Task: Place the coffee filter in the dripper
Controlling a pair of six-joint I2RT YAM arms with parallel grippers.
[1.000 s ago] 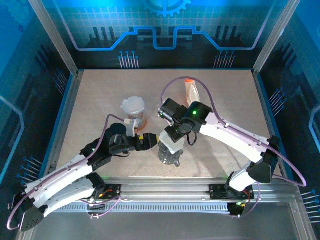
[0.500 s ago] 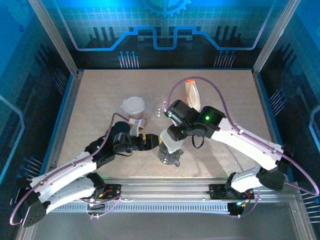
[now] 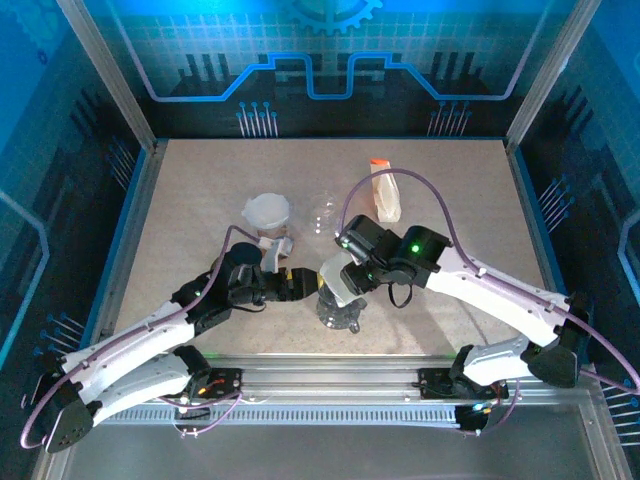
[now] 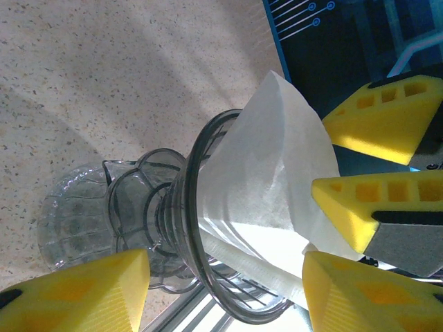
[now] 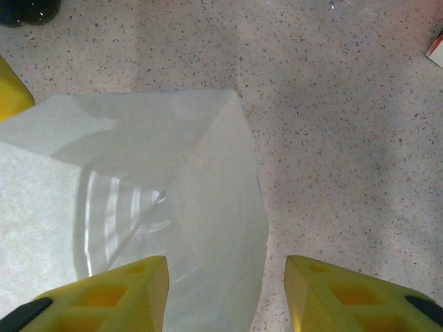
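So the coffee filter [image 4: 277,166] is seated in the glass dripper [image 4: 138,207], point down, with its top edge sticking up well past the rim. The dripper is parked on the table [image 3: 200,200] near the middle of the near edge. The left gripper [image 4: 221,283] is spread apart with the dripper's upper part framed between its fingers [image 4: 76,290]; actual contact can't be made out. The right gripper [image 5: 221,277] is hung over the filter, jaws parted, nothing pinched. One upper corner of the paper is caught between its fingers [image 5: 104,294], close to one, clear of the other.
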